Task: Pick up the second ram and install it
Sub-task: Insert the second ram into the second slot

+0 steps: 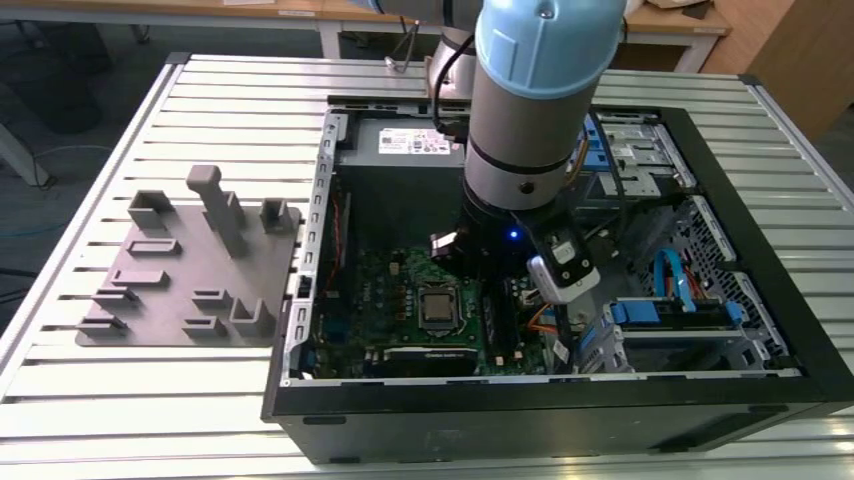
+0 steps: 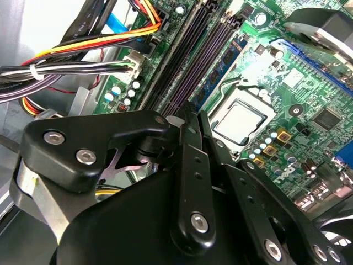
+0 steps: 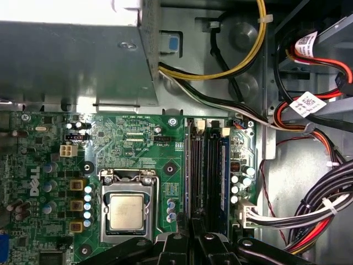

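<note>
1 ram [image 3: 224, 174] seated, 1 claw [image 3: 197, 234].

Even, fairly bright room light from overhead falls on the slatted table [image 1: 80, 350] in the exterior view, with soft shadows toward 6 o'clock of the grey fixture plate [image 1: 187, 290]. Inside the computer case [image 1: 561, 420] it is dimmer, and the arm [image 1: 534, 110] shades the board toward 12 o'clock. In the first wrist view, glare washes out the metal power supply box [image 3: 71, 61] at 11 o'clock. In the second wrist view the motherboard [image 2: 287, 72] is blown out at 1 o'clock, a white patch burns at 10 o'clock, and the near black gripper [image 2: 190, 118] linkage is slightly soft
</note>
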